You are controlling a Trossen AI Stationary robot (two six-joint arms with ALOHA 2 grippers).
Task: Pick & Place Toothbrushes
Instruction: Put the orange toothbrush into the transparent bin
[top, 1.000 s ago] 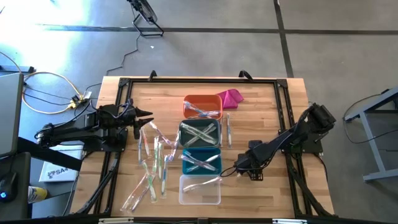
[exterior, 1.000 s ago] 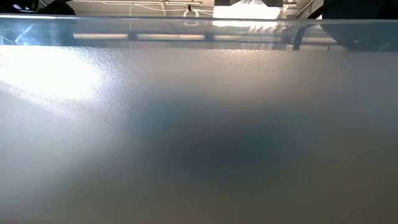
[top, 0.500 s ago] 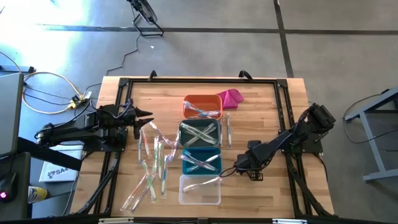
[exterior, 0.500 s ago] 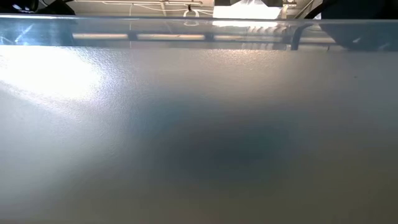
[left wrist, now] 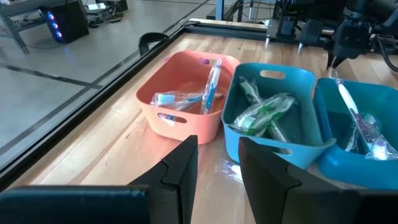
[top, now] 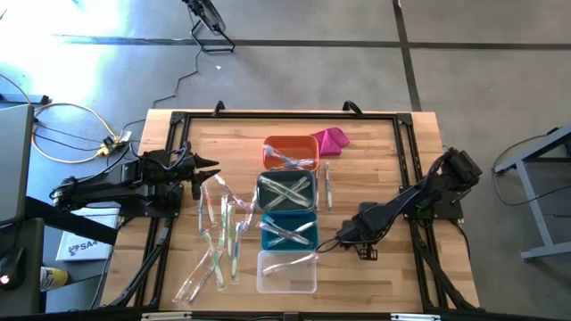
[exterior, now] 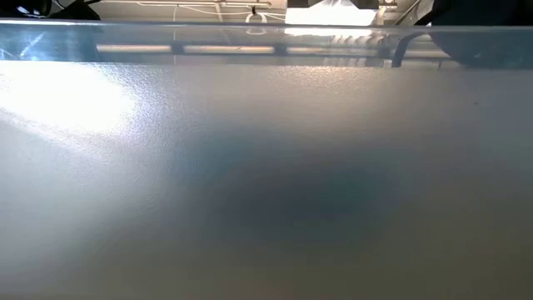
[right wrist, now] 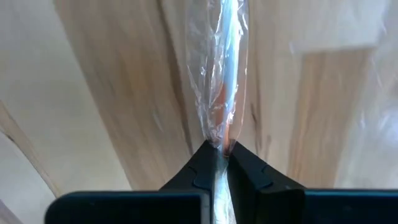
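Note:
My right gripper [right wrist: 219, 149] points down at the wood right of the teal bin [top: 288, 229] and is shut on a toothbrush [right wrist: 221, 74] in a clear wrapper. Several more toothbrushes [top: 219, 234] lie loose on the table's left half. One toothbrush [top: 327, 185] lies beside the grey bin [top: 287, 190]. Others lie inside the orange bin [left wrist: 186, 93], the grey bin and the teal bin. My left gripper [left wrist: 217, 168] waits open at the left edge, level, facing the bins. My right gripper pinches the wrapped toothbrush partway along its length [right wrist: 217, 134] between its two fingers. The fingers come from above, pointing down. The rest of the toothbrush stretches away from the fingertips and lies flat on the wood.
A clear bin [top: 287, 275] with a toothbrush poking over its rim stands nearest the front edge. A magenta cloth lump [top: 330, 138] lies right of the orange bin. Black frame rails [top: 406, 152] run along the table's sides. The low view is filled by a blurred grey surface.
My right gripper has shut its fingers on the toothbrush on the table while staying in place. The toothbrush lies where it was.

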